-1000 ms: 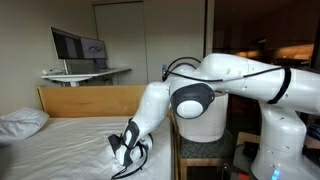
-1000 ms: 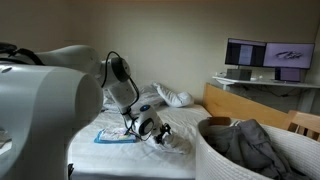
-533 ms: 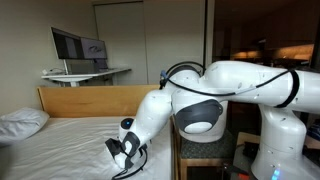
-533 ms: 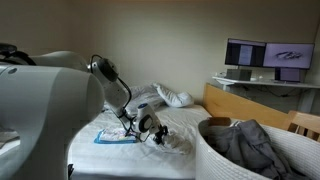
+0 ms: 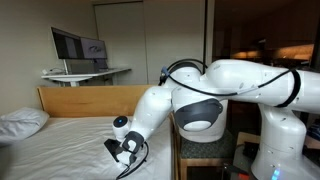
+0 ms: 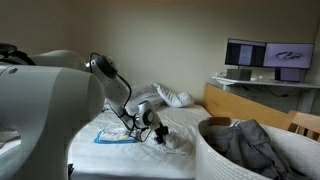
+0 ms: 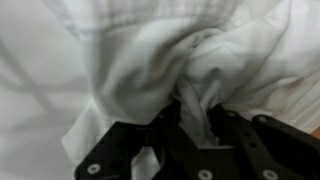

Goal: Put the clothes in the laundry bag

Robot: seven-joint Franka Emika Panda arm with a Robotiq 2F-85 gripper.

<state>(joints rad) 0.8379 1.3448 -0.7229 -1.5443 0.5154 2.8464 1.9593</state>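
Observation:
A white garment [image 7: 150, 60] lies bunched on the bed, and a fold of it is pinched between the two black fingers of my gripper [image 7: 195, 125]. In both exterior views the gripper [image 5: 125, 150] [image 6: 155, 133] is low over the mattress, and the white garment [image 6: 178, 143] is crumpled just beside it. The laundry bag [image 6: 205, 152], white with a rolled rim, stands at the bedside close to the camera. A dark grey garment [image 6: 245, 145] lies inside it.
A white pillow [image 5: 20, 122] [image 6: 170, 97] rests at the head of the bed against the wooden headboard [image 5: 90, 100]. A desk with a monitor [image 5: 78, 45] [image 6: 265, 55] stands behind. A blue-edged cloth [image 6: 112, 136] lies flat under the arm.
The arm has sunk lower over the bed and shifted slightly toward the pillow. The jaws have closed in on the white garment's fold.

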